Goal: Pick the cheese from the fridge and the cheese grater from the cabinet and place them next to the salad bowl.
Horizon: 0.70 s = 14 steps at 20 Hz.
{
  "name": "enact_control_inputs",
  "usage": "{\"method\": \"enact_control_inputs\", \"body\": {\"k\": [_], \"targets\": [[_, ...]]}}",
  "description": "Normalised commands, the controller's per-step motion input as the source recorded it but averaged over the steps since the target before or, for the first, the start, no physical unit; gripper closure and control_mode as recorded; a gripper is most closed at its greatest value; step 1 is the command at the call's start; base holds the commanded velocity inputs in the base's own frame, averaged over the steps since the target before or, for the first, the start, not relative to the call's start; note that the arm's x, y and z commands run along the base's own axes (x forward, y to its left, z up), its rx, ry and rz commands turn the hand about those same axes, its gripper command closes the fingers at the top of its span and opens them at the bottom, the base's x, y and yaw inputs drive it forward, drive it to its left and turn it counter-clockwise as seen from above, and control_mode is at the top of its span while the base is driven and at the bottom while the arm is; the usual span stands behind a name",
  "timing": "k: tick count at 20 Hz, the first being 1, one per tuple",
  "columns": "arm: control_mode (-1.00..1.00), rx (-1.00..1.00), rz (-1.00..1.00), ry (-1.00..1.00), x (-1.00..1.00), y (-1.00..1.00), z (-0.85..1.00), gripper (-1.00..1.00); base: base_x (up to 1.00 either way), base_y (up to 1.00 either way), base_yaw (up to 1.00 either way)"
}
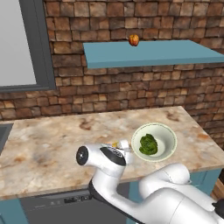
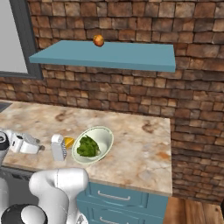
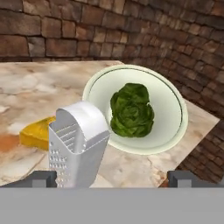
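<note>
The silvery cheese grater (image 3: 78,142) stands upright on the counter, just left of the salad bowl (image 3: 177,109) with its green leaves. Behind the grater lies the yellow cheese wedge (image 3: 37,132), flat on the counter. My gripper (image 3: 114,179) is open and low over the counter's front edge, its fingers wide apart, with the grater a little ahead near the left finger. From the right base view the grater (image 2: 58,147), the cheese (image 2: 69,142) and the bowl (image 2: 103,135) sit in a row, my gripper (image 2: 40,148) to their left. The fridge is out of view.
The teal shelf board (image 1: 148,54) hangs on the brick wall above the counter, carrying a small red-orange fruit (image 1: 134,40). A grey-framed window (image 1: 41,43) is at the left. The marble counter (image 2: 140,148) ends to the right of the bowl.
</note>
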Motion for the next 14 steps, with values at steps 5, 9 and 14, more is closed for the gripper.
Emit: {"method": "enact_control_inputs", "body": {"k": [5, 9, 14], "targets": [[-1.0, 0.0, 0.0, 0.26, -0.03, -0.21, 0.56, -1.0, 0.0, 0.0, 0.0], [-1.0, 0.0, 0.0, 0.23, 0.0, -0.23, 0.51, -1.0, 0.0, 0.0, 0.0], [-1.0, 0.0, 0.0, 0.19, -0.03, -0.31, 0.41, -1.0, 0.0, 0.0, 0.0]]}}
